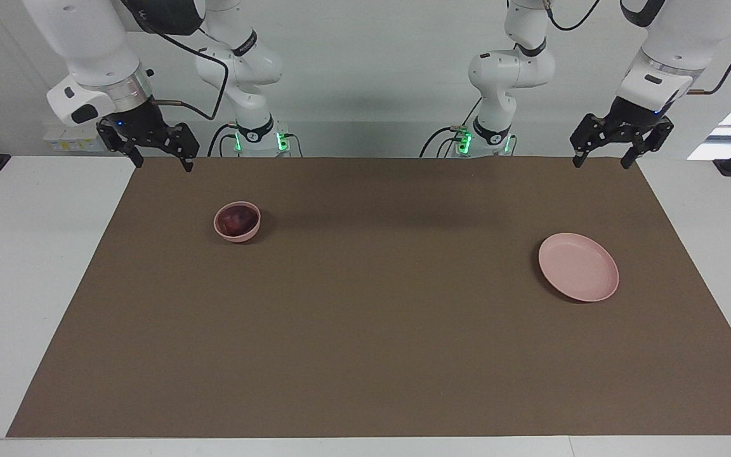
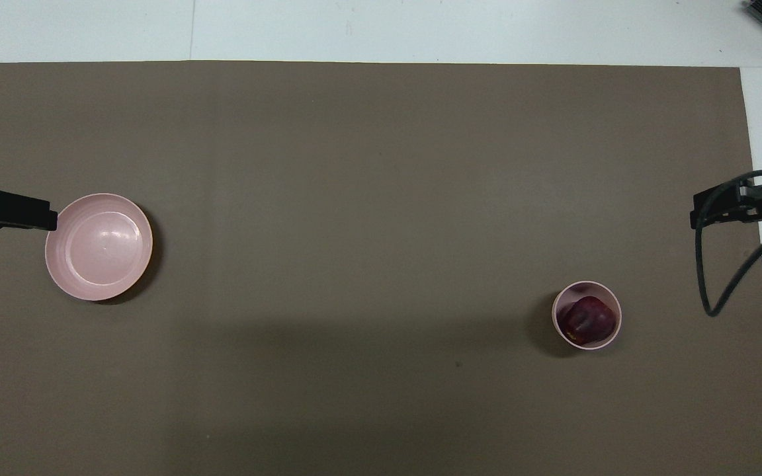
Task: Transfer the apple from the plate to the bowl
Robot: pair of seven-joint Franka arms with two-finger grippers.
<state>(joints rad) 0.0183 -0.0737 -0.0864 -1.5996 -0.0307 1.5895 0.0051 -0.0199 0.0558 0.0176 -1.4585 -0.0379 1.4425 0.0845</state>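
Note:
The dark red apple [image 1: 238, 219] lies inside the small pink bowl [image 1: 239, 237], toward the right arm's end of the table; the apple [image 2: 590, 319] fills most of the bowl [image 2: 585, 286] in the overhead view. The flat pink plate [image 1: 578, 266] sits bare toward the left arm's end and also shows in the overhead view [image 2: 99, 246]. My right gripper [image 1: 162, 164] hangs open and empty over the mat's edge near its base. My left gripper [image 1: 600, 163] hangs open and empty over the mat's edge near its base. Both arms wait.
A brown mat [image 1: 365, 317] covers the white table [image 1: 23, 254]. A black cable [image 2: 728, 264] loops down from the right gripper [image 2: 718, 208]. The left gripper's tip [image 2: 37, 215] shows beside the plate's rim from above.

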